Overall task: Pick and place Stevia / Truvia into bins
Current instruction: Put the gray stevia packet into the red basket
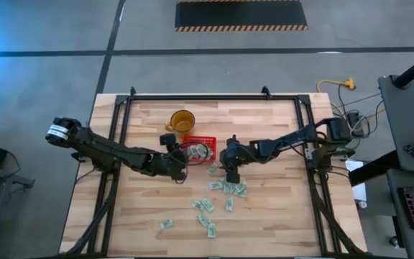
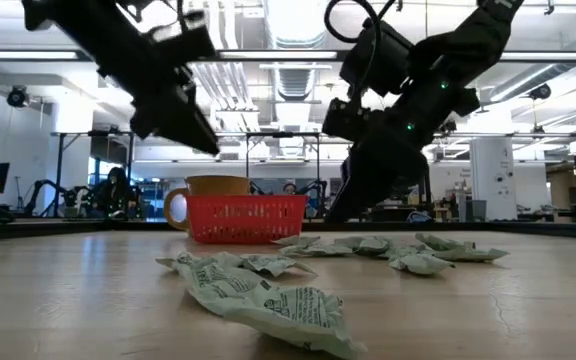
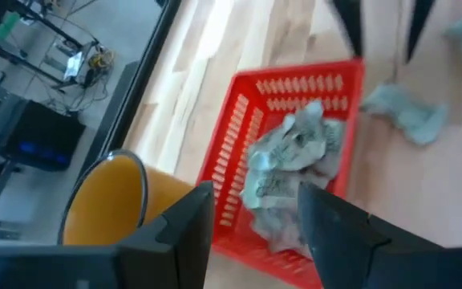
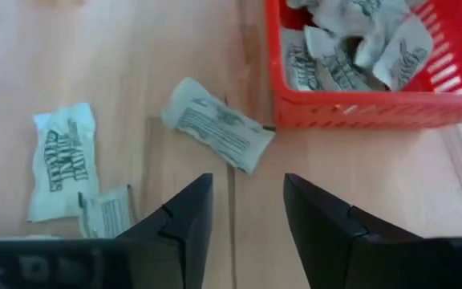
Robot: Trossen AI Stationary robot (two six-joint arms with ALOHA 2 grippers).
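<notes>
The right gripper [image 4: 245,210] has its two dark fingers spread with nothing between them. In its wrist view it hangs above bare wood, just short of one sachet [image 4: 217,124] that lies tilted close to the red basket's [image 4: 367,108] wall, apart from it by a thin strip of table. In the high view this gripper [image 1: 230,173] sits a little right of the frame's centre, over the top of the scattered sachets.

The left gripper [image 3: 251,221] is also spread and empty. Its wrist view shows it poised over the near edge of the red basket [image 3: 243,120], which holds a crumpled heap of sachets [image 3: 291,172]. In the high view it [image 1: 179,167] lies just left of centre, beside the basket [image 1: 198,148].

The basket stands near the middle of the table [image 1: 121,208], slightly above centre in the high view. The yellow cup [image 1: 182,120] stands just above and left of it; in the left wrist view the cup [image 3: 107,201] is right beside the basket's wall.

The loose sachets [image 1: 225,187] spread from just below and right of the basket toward the lower middle of the frame, with a few [image 1: 205,219] farther down and one [image 1: 166,224] off to the lower left. In the low view several crumpled sachets [image 2: 268,295] lie in the foreground, more [image 2: 398,250] to the right, and the basket [image 2: 246,220] behind them.
</notes>
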